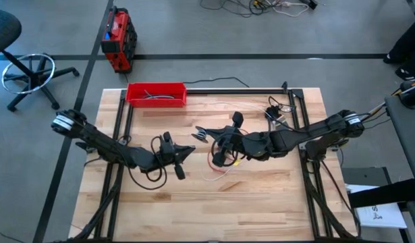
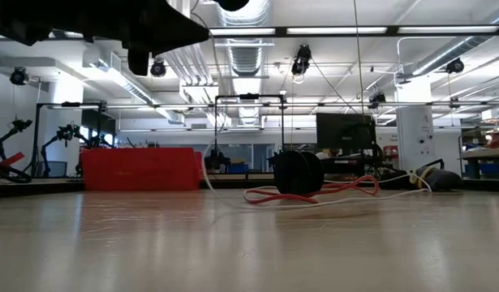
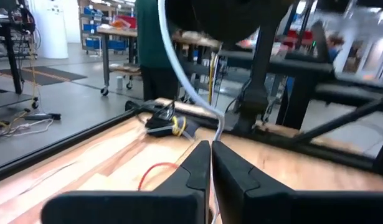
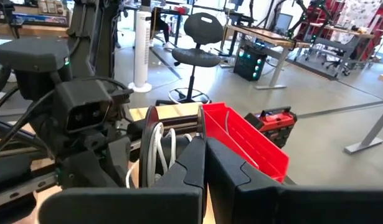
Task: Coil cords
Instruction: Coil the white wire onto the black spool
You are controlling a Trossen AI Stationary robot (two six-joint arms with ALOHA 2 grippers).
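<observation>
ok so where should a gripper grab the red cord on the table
Judging by the views, take the red cord at its open loop lying flat on the wood, coming straight down from above. That stretch looks slack and clear of the black spool.

- We find no text, label, brand, number or sign that we can read in any of the four views.

Bright, even ceiling strip lighting; soft glare on tabletop (image 2: 233,243); blurred wrist-view foregrounds.
</observation>
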